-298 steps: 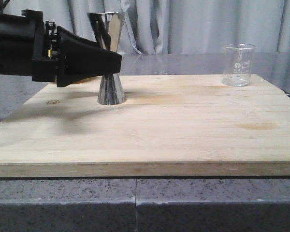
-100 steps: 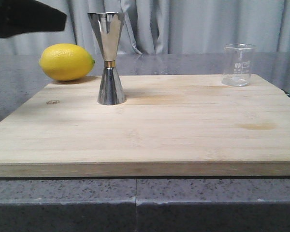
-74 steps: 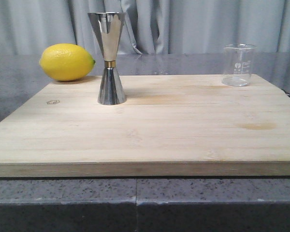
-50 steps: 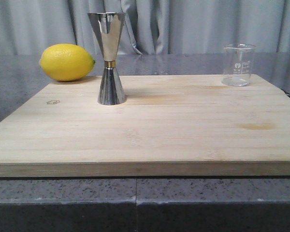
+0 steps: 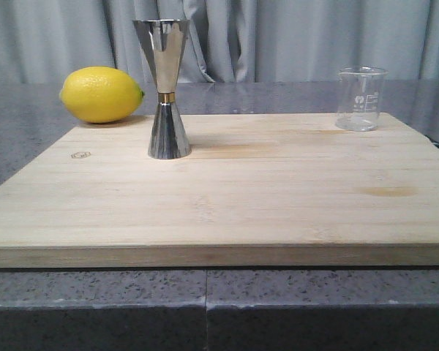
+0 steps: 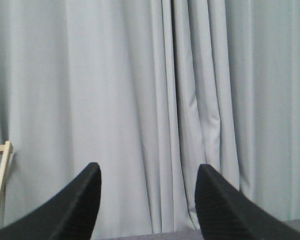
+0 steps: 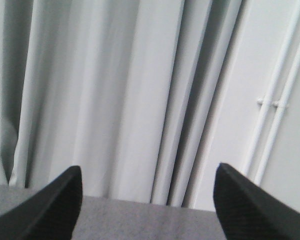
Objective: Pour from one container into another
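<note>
The small clear glass beaker [image 5: 361,99] with white marks stands upright at the far right corner of the wooden board [image 5: 227,197]. The tall steel jigger [image 5: 166,88] with a gold band at its waist stands upright at the board's far left. Neither arm shows in the front view. My left gripper [image 6: 147,172] is open with nothing between its fingers and faces the grey curtain. My right gripper [image 7: 147,175] is open too, wide and empty, facing the curtain and a white wall.
A yellow lemon [image 5: 101,94] lies on the board's far left corner, next to the jigger. A grey stone counter edge [image 5: 205,307] runs along the front. A wooden frame [image 6: 0,180] shows in the left wrist view.
The left arm, which was beside the jigger and hid the lemon, has lifted away up and left, out of the front view. The jigger and the beaker have not moved.
</note>
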`<action>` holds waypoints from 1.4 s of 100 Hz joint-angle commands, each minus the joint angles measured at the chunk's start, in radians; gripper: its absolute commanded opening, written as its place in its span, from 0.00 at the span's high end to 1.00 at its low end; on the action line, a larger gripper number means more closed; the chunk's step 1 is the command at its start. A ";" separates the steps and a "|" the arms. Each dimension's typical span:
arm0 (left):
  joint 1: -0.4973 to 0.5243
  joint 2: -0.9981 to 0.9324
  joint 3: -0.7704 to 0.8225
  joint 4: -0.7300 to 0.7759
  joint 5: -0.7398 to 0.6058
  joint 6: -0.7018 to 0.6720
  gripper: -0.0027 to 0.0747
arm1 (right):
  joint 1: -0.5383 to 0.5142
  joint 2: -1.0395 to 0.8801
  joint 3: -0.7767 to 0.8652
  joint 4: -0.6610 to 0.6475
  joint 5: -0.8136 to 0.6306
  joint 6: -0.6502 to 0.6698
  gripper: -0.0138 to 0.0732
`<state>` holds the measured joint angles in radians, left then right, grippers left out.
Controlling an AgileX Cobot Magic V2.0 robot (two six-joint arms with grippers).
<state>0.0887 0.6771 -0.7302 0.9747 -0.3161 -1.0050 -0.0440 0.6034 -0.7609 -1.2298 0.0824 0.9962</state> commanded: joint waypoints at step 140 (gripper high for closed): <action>0.002 -0.577 0.565 -0.131 0.255 -0.013 0.99 | -0.007 -0.494 0.459 -0.028 -0.007 -0.002 0.89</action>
<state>0.0887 0.0934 -0.1540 0.8513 -0.0225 -1.0097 -0.0440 0.0998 -0.2895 -1.2365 0.1010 0.9962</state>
